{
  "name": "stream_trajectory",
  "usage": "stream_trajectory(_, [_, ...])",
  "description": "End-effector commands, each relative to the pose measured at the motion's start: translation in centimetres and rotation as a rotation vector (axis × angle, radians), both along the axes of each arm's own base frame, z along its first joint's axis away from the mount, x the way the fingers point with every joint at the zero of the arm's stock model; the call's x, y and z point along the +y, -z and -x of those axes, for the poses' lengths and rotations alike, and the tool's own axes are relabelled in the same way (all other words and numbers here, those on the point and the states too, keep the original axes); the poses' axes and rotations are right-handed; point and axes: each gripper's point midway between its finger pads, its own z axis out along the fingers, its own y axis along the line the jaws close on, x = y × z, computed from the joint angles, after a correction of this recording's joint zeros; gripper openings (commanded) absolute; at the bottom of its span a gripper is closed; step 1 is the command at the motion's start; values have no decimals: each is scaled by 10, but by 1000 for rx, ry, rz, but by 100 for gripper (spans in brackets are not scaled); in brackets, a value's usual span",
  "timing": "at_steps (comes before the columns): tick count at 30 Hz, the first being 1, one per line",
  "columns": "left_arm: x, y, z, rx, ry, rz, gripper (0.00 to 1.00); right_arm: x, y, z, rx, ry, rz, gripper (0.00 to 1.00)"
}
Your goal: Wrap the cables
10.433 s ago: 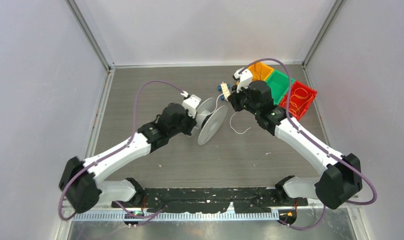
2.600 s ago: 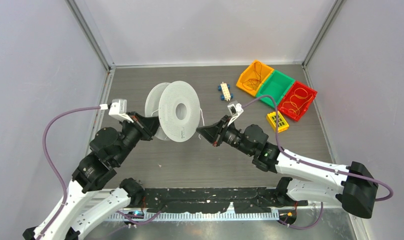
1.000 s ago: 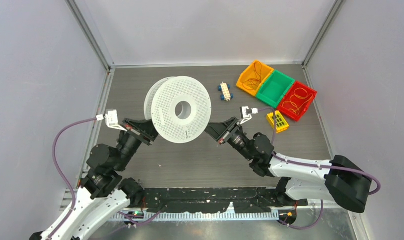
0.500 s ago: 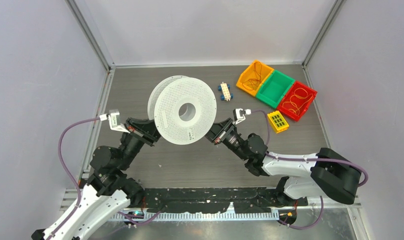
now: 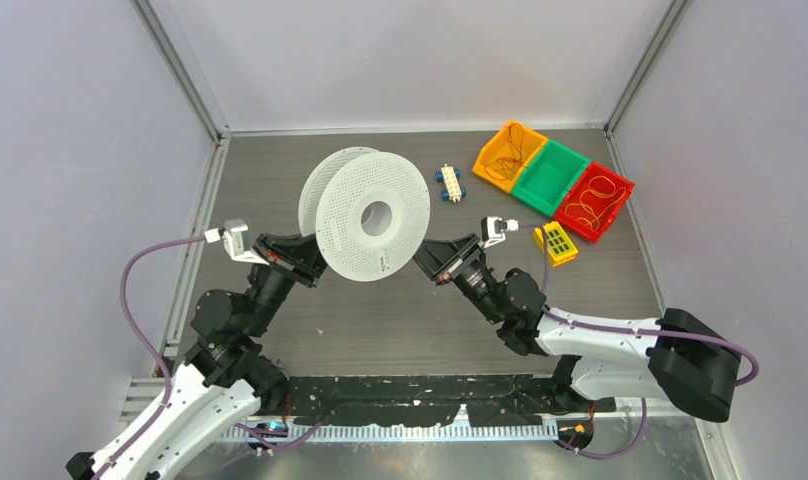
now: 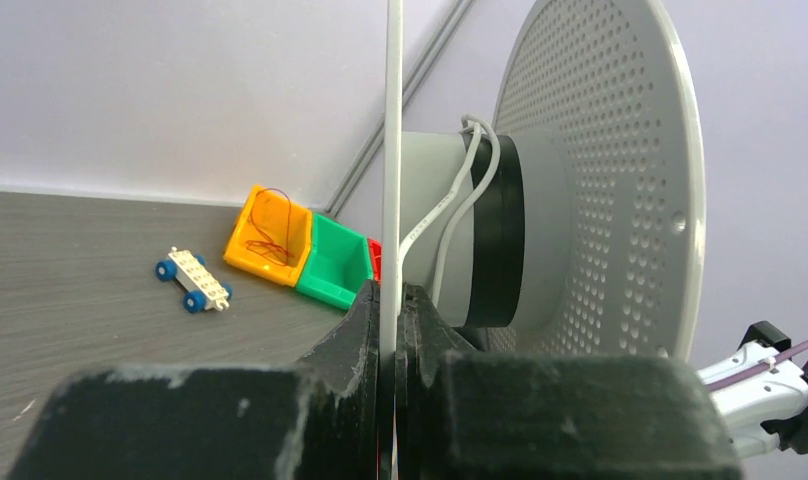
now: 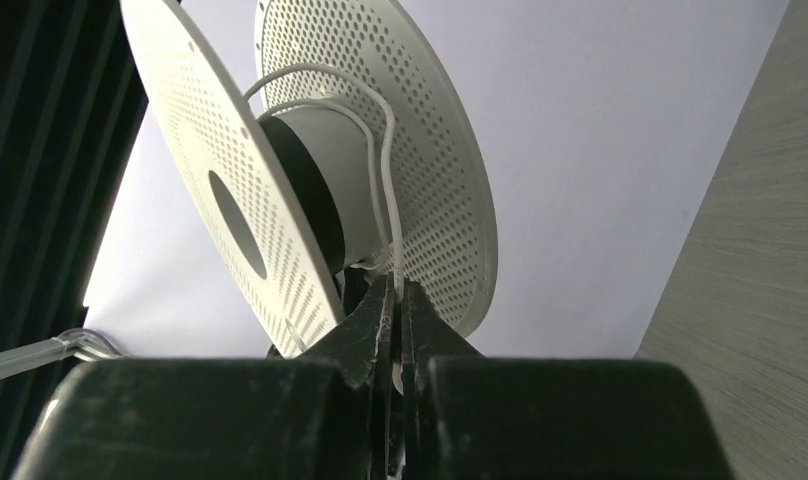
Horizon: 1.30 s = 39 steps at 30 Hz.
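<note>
A white perforated spool (image 5: pixel 405 235) is held up off the table, tilted. My left gripper (image 5: pixel 308 262) is shut on the rim of its nearer flange (image 6: pixel 391 150), the thin edge pinched between the jaws of the left gripper (image 6: pixel 391 297). The thin white cable (image 6: pixel 448 200) loops around the grey hub. In the right wrist view the cable (image 7: pixel 385 170) arcs over the hub and drops straight into my right gripper (image 7: pixel 395 287), which is shut on it. From above, the right gripper (image 5: pixel 427 262) sits just right of the spool's lower edge.
A white toy car with blue wheels (image 5: pixel 449 184) lies to the right of the spool. Orange (image 5: pixel 507 155), green (image 5: pixel 546 175) and red (image 5: pixel 595 200) bins stand at the back right, two holding orange wire coils. A small yellow block (image 5: pixel 555 242) lies near them.
My right gripper has closed on the white cable. The spool has risen and shifted slightly to the left with my left gripper still holding it.
</note>
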Motion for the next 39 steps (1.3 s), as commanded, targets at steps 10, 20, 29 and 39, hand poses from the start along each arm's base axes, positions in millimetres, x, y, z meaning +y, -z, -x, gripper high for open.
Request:
stream_trajectory(10, [4, -36, 4, -154, 23, 219, 0, 22, -31, -5, -54, -78, -247, 5])
stream_trajectory(20, [6, -15, -10, -114, -23, 247, 0, 24, -16, -17, 48, -74, -314, 8])
stream_trajectory(29, [19, -23, -1, -151, -45, 287, 0, 12, 13, -16, 79, -28, -246, 20])
stream_trajectory(39, [29, -54, 14, -131, -36, 272, 0, -8, 39, -3, -38, 65, 26, 46])
